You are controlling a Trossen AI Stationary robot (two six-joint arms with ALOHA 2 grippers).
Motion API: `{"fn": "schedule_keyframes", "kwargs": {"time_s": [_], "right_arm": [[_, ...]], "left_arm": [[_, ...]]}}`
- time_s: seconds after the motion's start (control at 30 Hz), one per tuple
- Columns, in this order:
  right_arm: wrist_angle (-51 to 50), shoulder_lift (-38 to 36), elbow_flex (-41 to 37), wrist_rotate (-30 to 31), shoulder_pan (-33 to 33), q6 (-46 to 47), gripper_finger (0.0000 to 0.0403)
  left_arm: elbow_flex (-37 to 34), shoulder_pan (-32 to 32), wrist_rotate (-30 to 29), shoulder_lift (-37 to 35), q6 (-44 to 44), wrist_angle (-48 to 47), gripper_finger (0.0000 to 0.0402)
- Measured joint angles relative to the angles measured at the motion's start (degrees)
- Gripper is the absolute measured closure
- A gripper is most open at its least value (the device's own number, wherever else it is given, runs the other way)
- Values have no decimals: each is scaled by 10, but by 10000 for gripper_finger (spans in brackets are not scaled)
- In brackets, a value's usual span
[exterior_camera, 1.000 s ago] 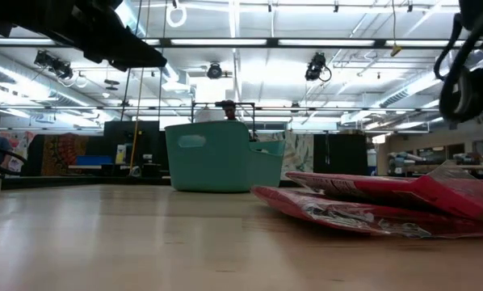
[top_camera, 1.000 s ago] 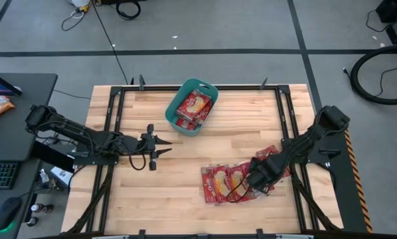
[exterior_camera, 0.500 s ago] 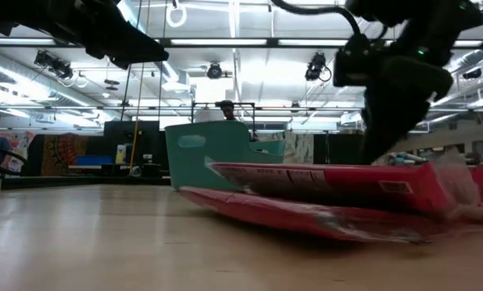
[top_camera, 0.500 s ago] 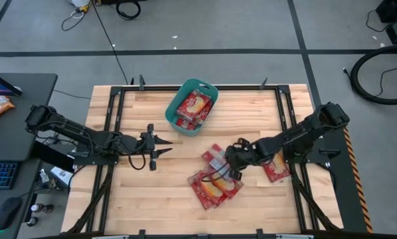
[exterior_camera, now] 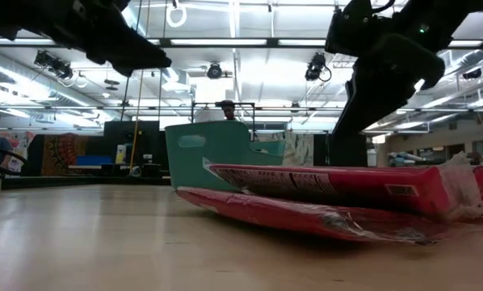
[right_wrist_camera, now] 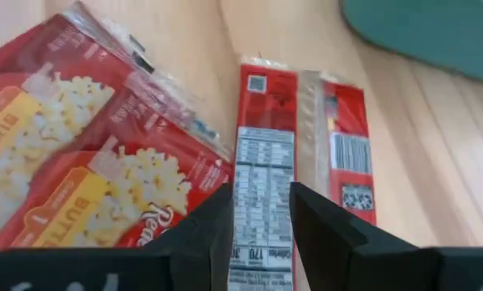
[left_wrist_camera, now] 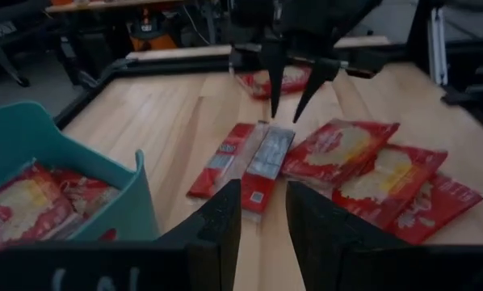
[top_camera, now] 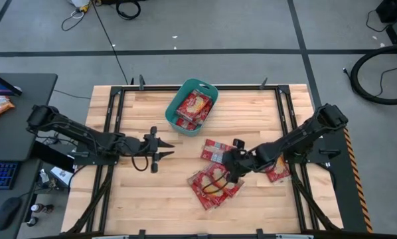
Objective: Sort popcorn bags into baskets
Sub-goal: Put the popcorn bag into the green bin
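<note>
The right gripper (top_camera: 233, 155) hangs over the middle of the table (top_camera: 152, 192), its fingers (left_wrist_camera: 275, 89) parted with nothing between them, just above a popcorn bag (top_camera: 215, 152) lying label-down. More popcorn bags (top_camera: 214, 186) lie overlapped beside it. The teal basket (top_camera: 180, 126) near the far edge already holds several. The left gripper (top_camera: 164, 147) hovers well apart on the left, fingers slightly parted, empty.
</note>
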Motion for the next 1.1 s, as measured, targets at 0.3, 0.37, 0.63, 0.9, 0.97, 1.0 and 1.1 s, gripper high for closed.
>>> {"fn": "schedule_keyframes", "kwargs": {"time_s": [0.3, 0.37, 0.63, 0.9, 0.97, 1.0, 1.1], "right_arm": [[-11, 57, 0, -4, -2, -27, 217], [-12, 58, 0, -10, 0, -42, 197], [-33, 79, 0, 7, 6, -66, 117], [-30, 119, 3, 38, 7, -75, 120], [-33, 121, 3, 40, 7, -76, 133], [-33, 121, 2, 39, 7, -78, 141], [-44, 121, 2, 40, 7, -89, 174]], "left_arm": [[0, 0, 0, 44, 6, 15, 296], [0, 0, 0, 44, 6, 18, 296], [0, 0, 0, 44, 6, 17, 296], [0, 0, 0, 44, 6, 14, 296], [0, -1, 0, 44, 6, 14, 296], [0, -1, 0, 44, 6, 14, 296], [0, -1, 0, 44, 6, 14, 296]]}}
